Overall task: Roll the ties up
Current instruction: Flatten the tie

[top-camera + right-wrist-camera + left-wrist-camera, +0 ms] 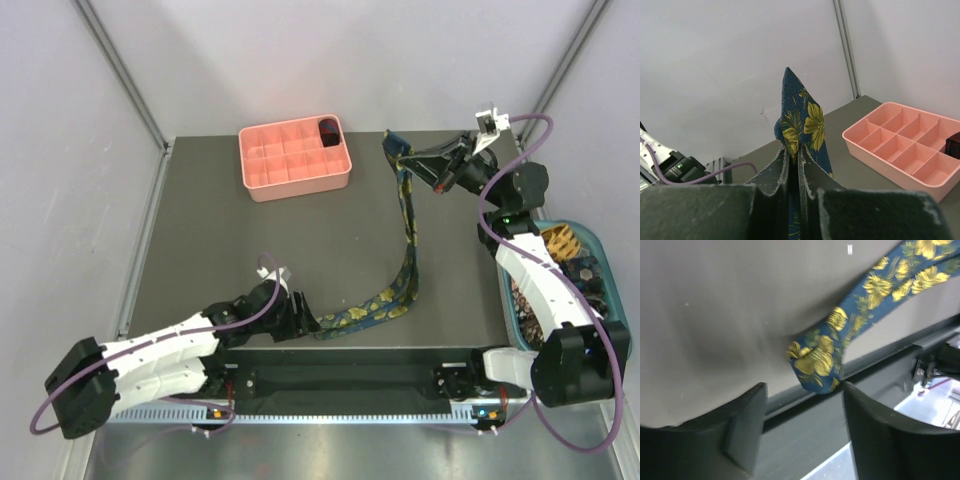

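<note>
At our bench, the navy tie, patterned with yellow flowers, runs in a long curve from the far right down to the near edge. At the far end our right fingers are clamped tight on its narrow pointed tip and hold it up off the surface. At the near end our left fingers stand apart on either side of the folded-over end at the front lip. A dark rolled tie sits in the far right corner compartment of the pink tray, and the teal basket on the right holds more ties.
</note>
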`<action>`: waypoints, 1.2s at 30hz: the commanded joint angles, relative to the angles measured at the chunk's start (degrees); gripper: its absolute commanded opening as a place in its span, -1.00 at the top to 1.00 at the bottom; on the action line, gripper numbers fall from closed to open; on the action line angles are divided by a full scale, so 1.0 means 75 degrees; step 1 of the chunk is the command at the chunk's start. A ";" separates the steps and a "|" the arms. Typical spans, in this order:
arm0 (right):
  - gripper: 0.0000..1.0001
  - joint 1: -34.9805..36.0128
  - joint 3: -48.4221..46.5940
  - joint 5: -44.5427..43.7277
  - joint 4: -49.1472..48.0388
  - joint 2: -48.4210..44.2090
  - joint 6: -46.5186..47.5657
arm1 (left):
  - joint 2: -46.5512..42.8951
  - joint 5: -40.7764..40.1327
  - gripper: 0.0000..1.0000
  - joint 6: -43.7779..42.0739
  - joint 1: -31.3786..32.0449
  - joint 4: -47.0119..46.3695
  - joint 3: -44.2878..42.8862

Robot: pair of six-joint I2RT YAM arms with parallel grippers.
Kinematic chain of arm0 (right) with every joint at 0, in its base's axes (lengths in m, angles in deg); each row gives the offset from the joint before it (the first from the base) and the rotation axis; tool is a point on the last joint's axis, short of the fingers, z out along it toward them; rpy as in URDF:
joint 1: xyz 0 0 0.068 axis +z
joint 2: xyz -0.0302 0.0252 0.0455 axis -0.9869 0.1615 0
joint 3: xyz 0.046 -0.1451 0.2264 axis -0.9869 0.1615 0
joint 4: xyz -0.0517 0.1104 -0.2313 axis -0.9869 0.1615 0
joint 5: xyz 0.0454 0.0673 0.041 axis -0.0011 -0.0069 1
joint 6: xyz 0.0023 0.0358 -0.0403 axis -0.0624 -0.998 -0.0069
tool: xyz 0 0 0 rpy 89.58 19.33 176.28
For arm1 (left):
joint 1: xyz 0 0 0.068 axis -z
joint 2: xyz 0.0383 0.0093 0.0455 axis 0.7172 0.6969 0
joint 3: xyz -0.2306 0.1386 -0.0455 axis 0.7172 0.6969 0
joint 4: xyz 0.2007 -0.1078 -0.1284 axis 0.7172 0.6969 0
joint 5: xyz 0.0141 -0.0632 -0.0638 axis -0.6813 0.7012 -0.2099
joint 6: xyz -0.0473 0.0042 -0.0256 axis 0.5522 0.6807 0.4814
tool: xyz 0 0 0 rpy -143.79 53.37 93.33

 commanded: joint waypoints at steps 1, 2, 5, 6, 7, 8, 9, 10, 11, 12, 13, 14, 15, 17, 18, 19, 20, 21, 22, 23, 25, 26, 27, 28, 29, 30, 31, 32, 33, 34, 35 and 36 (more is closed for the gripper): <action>1.00 -0.0075 -0.0006 -0.0087 -0.0106 -0.0333 0.0320 | 0.0312 -0.0238 -0.28 0.0326 0.0076 -0.1169 0.0127; 1.00 -0.0064 -0.0006 -0.0075 -0.0048 -0.0368 0.0367 | 0.0348 -0.0227 -0.18 0.0326 0.0076 -0.1288 0.0139; 1.00 -0.0075 -0.0018 -0.0110 0.0362 -0.0473 0.0729 | 0.0582 -0.0239 0.24 0.0291 0.0076 -0.1604 0.0092; 1.00 -0.0064 -0.0006 -0.0133 0.0514 -0.0485 0.0789 | 0.0722 -0.0215 0.45 0.0291 0.0088 -0.1687 0.0092; 1.00 -0.0063 0.0006 -0.0134 0.0585 -0.0555 0.0847 | 0.0793 -0.0134 0.65 0.0291 0.0076 -0.1896 0.0092; 1.00 -0.0075 0.0029 -0.0203 0.0667 -0.0579 0.0952 | 0.0875 -0.0098 0.85 0.0337 0.0099 -0.1921 0.0116; 1.00 -0.0075 0.0053 -0.0216 0.0714 -0.0602 0.0988 | 0.0992 -0.0075 1.00 0.0396 0.0088 -0.2165 0.0139; 1.00 -0.0075 0.0064 -0.0239 0.0749 -0.0649 0.1012 | 0.1028 0.0018 1.00 0.0431 0.0088 -0.2284 0.0174; 1.00 -0.0087 0.0065 -0.0286 0.0796 -0.0661 0.1058 | 0.1051 0.0031 1.00 0.0466 0.0088 -0.2471 0.0256; 1.00 -0.0075 0.0076 -0.0321 0.0854 -0.0684 0.1094 | 0.1005 0.0019 1.00 0.0478 0.0088 -0.2484 0.0268; 1.00 -0.0075 0.0065 -0.0379 0.1017 -0.0708 0.1129 | 0.0947 -0.0062 1.00 0.0455 0.0088 -0.2415 0.0256; 1.00 -0.0075 0.0018 -0.0600 0.1216 -0.0719 0.1268 | 0.0842 -0.0411 1.00 0.0304 0.0088 -0.2008 0.0140; 1.00 -0.0075 -0.0005 -0.0765 0.1427 -0.0708 0.1339 | 0.0562 -0.0728 1.00 0.0175 0.0088 -0.1563 0.0012; 1.00 -0.0075 -0.0052 -0.1186 0.1790 -0.0661 0.1433 | 0.0221 -0.1860 1.00 -0.0199 0.0076 -0.0590 -0.0595; 1.00 -0.0087 -0.0076 -0.1304 0.1862 -0.0603 0.1411 | -0.0105 -0.2239 1.00 -0.0306 0.0076 0.0377 -0.0843; 1.00 -0.0099 -0.0076 -0.1340 0.1816 -0.0463 0.1399 | -0.0259 -0.2707 1.00 -0.0388 0.0076 0.0816 -0.1089; 1.00 -0.0110 -0.0076 -0.1329 0.1619 -0.0369 0.1259 | -0.0412 -0.3106 1.00 -0.0505 0.0076 0.1192 -0.1555; 1.00 -0.0134 -0.0099 -0.1399 0.1535 -0.0264 0.1154 | -0.0703 -0.3922 1.00 -0.0541 0.0076 0.1915 -0.1769; 1.00 -0.0145 -0.0123 -0.1573 0.1477 -0.0054 0.0955 | -0.0845 -0.4290 1.00 -0.0541 0.0076 0.2177 -0.2131; 1.00 -0.0180 -0.0193 -0.1633 0.1406 0.0064 0.0861 | -0.0986 -0.4618 1.00 -0.0541 0.0076 0.2458 -0.2273; 1.00 -0.0227 -0.0287 -0.1785 0.1125 0.0426 0.0696 | -0.1315 -0.5591 1.00 -0.0506 0.0076 0.3020 -0.2508; 1.00 -0.0239 -0.0449 -0.1960 0.1101 0.0568 0.0661 | -0.1431 -0.5907 1.00 -0.0495 0.0076 0.3151 -0.2672; 1.00 -0.0239 -0.0544 -0.2043 0.1055 0.0674 0.0684 | -0.1595 -0.6398 1.00 -0.0483 0.0076 0.3245 -0.2743; 1.00 -0.0239 -0.0614 -0.2125 0.1008 0.0930 0.0719 | -0.1666 -0.6658 1.00 -0.0448 0.0076 0.3432 -0.2778; 1.00 -0.0239 -0.0731 -0.2288 0.0949 0.1060 0.0754 | -0.1725 -0.6846 1.00 -0.0401 0.0076 0.3445 -0.2837; 0.96 -0.0239 -0.0755 -0.2359 0.0833 0.1189 0.0754 | -0.1795 -0.6999 1.00 -0.0377 0.0076 0.3469 -0.2837; 0.93 -0.0251 -0.0756 -0.2488 0.0588 0.1423 0.0754 | -0.1831 -0.7302 1.00 -0.0319 0.0076 0.3515 -0.2826; 0.92 -0.0274 -0.0663 -0.2640 0.0365 0.1529 0.0719 | -0.1866 -0.7409 1.00 -0.0191 0.0076 0.3527 -0.2791; 0.86 -0.0298 -0.0558 -0.2688 -0.0008 0.1646 0.0673 | -0.1878 -0.7503 1.00 -0.0178 0.0076 0.3493 -0.2744; 0.83 -0.0321 -0.0441 -0.2851 -0.0511 0.1845 0.0602 | -0.1890 -0.7585 1.00 -0.0178 0.0076 0.3446 -0.2651; 0.82 -0.0391 -0.0265 -0.2968 -0.0679 0.1940 0.0474 | -0.1878 -0.7609 1.00 -0.0143 0.0076 0.3364 -0.2592; 0.75 -0.0426 -0.0206 -0.3086 -0.0692 0.2057 0.0450 | -0.1878 -0.7610 1.00 -0.0131 0.0076 0.3317 -0.2522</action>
